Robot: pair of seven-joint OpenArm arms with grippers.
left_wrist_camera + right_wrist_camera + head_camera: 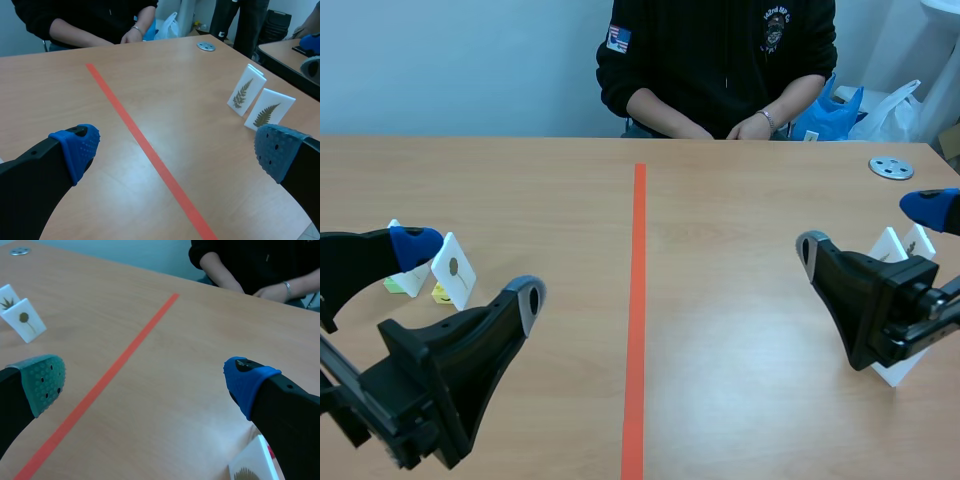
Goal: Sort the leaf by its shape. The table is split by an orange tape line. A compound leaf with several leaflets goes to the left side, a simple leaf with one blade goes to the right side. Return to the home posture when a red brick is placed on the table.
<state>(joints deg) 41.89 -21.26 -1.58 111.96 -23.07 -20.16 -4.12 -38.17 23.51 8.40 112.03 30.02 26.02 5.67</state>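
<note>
Currently only two holders in sight: a blue bag (832,112) and a white bag (895,108) past the table's far edge, beside the person (720,50). Can't tell the contents of either.

Low at the near left, the left gripper (472,273) with fingers spread wide, gripping nothing. Low at the near right, the right gripper (871,228), fingers also wide apart, nothing pinched.

Four leaf cards, two per side of the tape line (638,300), all standing and leaning back a little.
- Left side: round-leaf card (453,268) just beside the left gripper's far finger, contact impossible to tell. Close behind it, the spiky-leaf card (7,297).
- Right side: fern card (246,92) and second fern card (269,110) close together, just behind the right gripper in the scene view.

Both pairs well apart from the tape and out toward the table's side edges. Grippers well apart from each other, tape between them. Metal disc (891,167) near the far right edge, well apart from the cards. Person's hands (755,127) resting at the far edge, well away from both grippers.

Table (740,330): smooth light wood grain with a soft sheen. Tape flat, matt orange. Cards white, stiff, rectangular. Pads dotted and rubbery, blue except one grey-green on the right gripper. Disc round, flat, grey, with holes.
</note>
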